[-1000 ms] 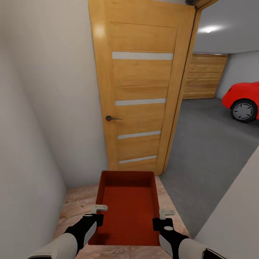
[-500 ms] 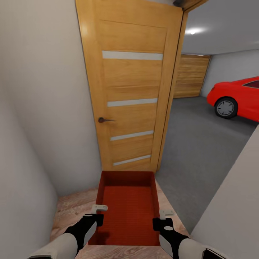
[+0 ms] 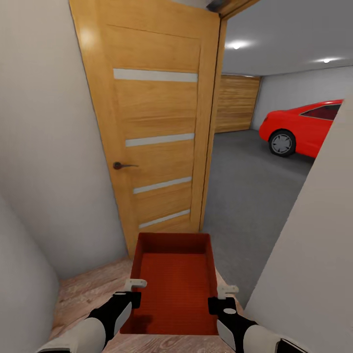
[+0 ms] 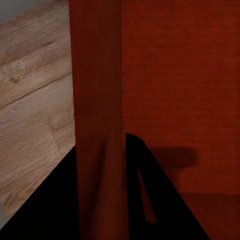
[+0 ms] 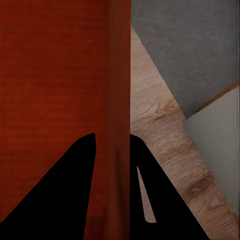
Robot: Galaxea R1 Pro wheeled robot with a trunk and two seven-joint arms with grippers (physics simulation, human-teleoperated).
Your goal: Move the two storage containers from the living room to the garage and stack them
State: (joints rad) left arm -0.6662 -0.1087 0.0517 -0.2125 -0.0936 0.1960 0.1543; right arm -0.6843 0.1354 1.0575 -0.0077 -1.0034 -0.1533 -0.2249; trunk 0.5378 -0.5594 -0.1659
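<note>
One container (image 3: 174, 284) is carried at the garage doorway; left gripper (image 4: 102, 190) and right gripper (image 5: 112, 187) each pinch a side wall between closed fingers. Placing and stacking remain.

Open wooden door (image 3: 154, 132), red car (image 3: 304, 128)

I see even, soft light with two glowing ceiling lamps (image 3: 236, 45) in the garage and a pale sheen on the door (image 3: 147, 127). Edges stretch wide-angle. My wrist views are dimmer, slightly blurred, the fingers plain black silhouettes.
</note>
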